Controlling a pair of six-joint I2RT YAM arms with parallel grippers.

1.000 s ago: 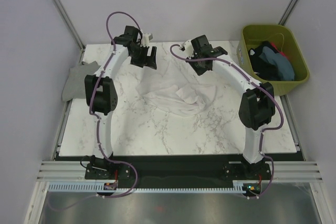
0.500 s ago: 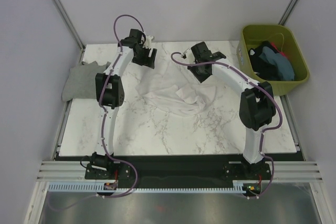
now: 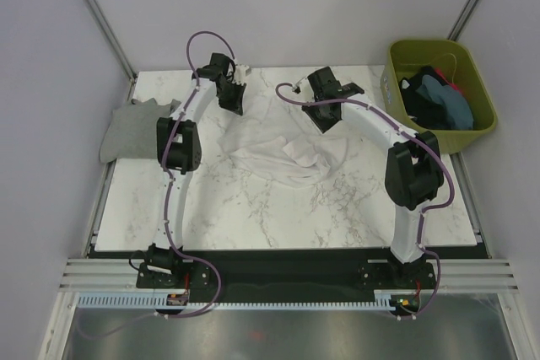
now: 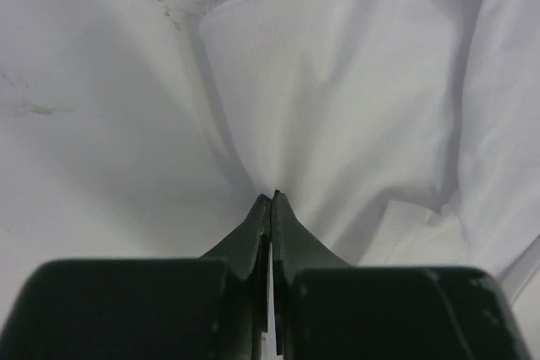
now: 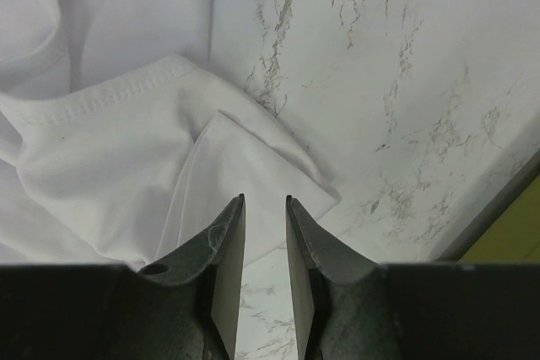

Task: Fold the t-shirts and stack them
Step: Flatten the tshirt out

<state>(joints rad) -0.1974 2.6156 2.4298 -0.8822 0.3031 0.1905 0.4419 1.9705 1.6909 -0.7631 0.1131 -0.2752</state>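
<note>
The white t-shirt (image 3: 287, 156) is lying crumpled at the middle of the marble table (image 3: 253, 208). Its far side is spreading toward the back edge between the two arms, and bare marble is lying open in front of it down to the near edge and out to the right. The grey t-shirt (image 3: 128, 131) is sitting at the table's left edge, partly hanging over it, well apart from the white one. The olive-green bin (image 3: 395, 63) is standing on the table's far right corner, holding the blue-teal and dark shirts (image 3: 439, 103) in a heap. The left gripper (image 4: 272, 200) is reaching down at the white t-shirt's far left part. Its jaws are pressing together and a peak of white cloth is running into their tips, so it seems to be pinching a fold, though the thin sliver between the fingers is hard to read. The right gripper (image 5: 265, 204) is hanging over the far right part of the same shirt, its jaws standing a narrow slot apart and grasping nothing. Below it a stitched hem and a folded corner of cloth are lying on the marble.
</note>
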